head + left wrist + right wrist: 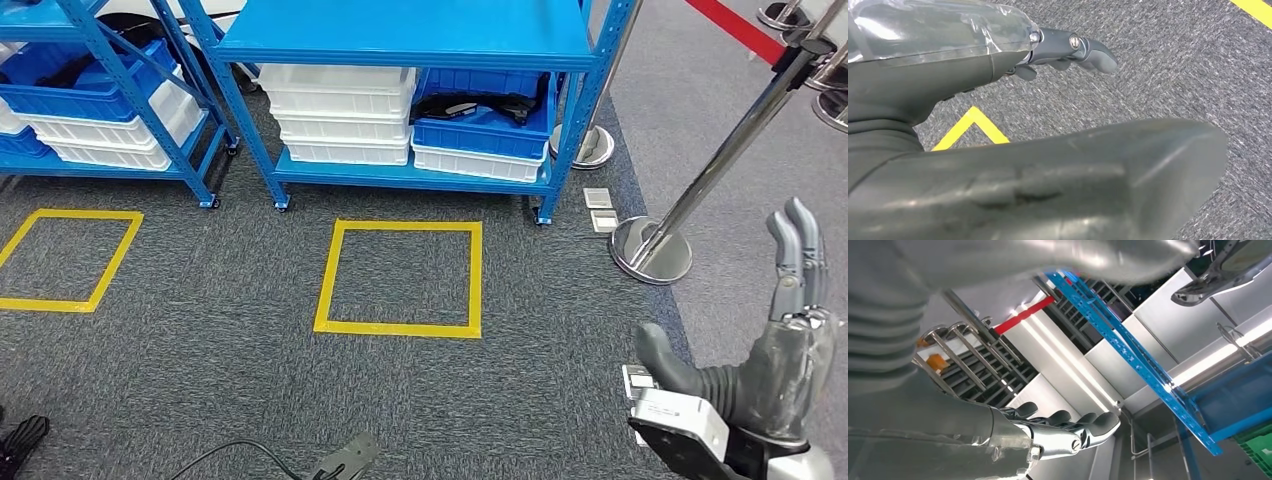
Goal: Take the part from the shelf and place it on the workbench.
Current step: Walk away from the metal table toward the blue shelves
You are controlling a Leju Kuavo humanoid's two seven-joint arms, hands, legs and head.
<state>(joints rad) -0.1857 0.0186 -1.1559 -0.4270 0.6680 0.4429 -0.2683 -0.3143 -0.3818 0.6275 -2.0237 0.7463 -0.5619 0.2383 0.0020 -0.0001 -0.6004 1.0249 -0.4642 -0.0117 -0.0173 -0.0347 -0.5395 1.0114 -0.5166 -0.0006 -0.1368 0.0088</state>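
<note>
Black parts (478, 106) lie in a blue bin (480, 135) on the bottom level of the blue shelf (400, 40) ahead of me. My right hand (775, 355) is raised at the lower right of the head view, well short of the shelf, fingers straight and apart, holding nothing. In the right wrist view the same hand (1048, 435) is stretched flat with nothing in it. My left hand (973, 75) hangs over the grey carpet, its fingers (1088, 50) extended and nothing between them and the thumb.
White bins (345, 110) are stacked beside the blue bin. A second blue shelf (90, 90) with bins stands to the left. Two yellow taped squares (400, 280) mark the carpet. A chrome barrier post (655, 245) stands right. A dark object with a cable (345, 458) lies near me.
</note>
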